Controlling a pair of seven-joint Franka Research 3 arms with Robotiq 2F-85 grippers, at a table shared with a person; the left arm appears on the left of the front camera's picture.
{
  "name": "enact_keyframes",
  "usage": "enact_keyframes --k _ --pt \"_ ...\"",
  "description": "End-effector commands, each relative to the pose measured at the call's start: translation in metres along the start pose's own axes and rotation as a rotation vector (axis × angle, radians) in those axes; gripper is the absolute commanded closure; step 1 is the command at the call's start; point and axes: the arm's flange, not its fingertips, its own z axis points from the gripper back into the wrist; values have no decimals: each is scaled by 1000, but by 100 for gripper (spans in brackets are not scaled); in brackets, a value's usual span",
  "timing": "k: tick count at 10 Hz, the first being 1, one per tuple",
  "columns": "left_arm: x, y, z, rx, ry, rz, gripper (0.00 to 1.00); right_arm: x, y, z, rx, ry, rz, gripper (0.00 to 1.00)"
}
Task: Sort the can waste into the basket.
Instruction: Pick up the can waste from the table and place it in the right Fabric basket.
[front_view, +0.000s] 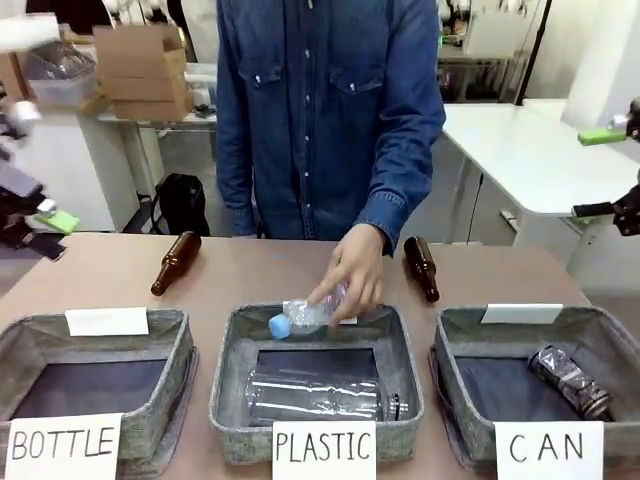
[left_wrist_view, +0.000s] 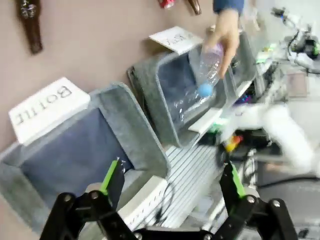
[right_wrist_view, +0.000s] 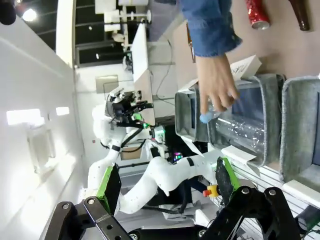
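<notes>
Halfway: grey can (front_view: 570, 380) in basket (front_view: 447, 345), red can (right_wrist_view: 257, 14) left on worktop (front_view: 280, 270). Next, reaching it past the person's arm (right_wrist_view: 210, 25); left hand (left_wrist_view: 171, 172) and right hand (right_wrist_view: 166, 172) wide, empty.

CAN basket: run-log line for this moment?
CAN basket: grey can inside | red can: on table | hand: holds plastic bottle over PLASTIC basket | left pincer, right pincer: open

Lab: white benches (front_view: 520, 150), stacked cardboard boxes (front_view: 145, 65) behind.

Left gripper (left_wrist_view: 171, 164), jaws apart, beside BOTTLE basket (left_wrist_view: 145, 140); beyond basket, hand (left_wrist_view: 227, 30) holding blue-capped plastic bottle (left_wrist_view: 210, 60).
</notes>
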Motion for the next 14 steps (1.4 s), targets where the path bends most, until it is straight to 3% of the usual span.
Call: enact_keyframes --k 1,2,14 --pt "-37 24 -5 -240 -771 209 0 -6 9 -6 1 17 31 0" --pt "0 0 0 0 0 0 0 -6 9 -6 1 17 31 0" --pt "0 0 0 0 0 0 0 -6 9 -6 1 17 31 0"
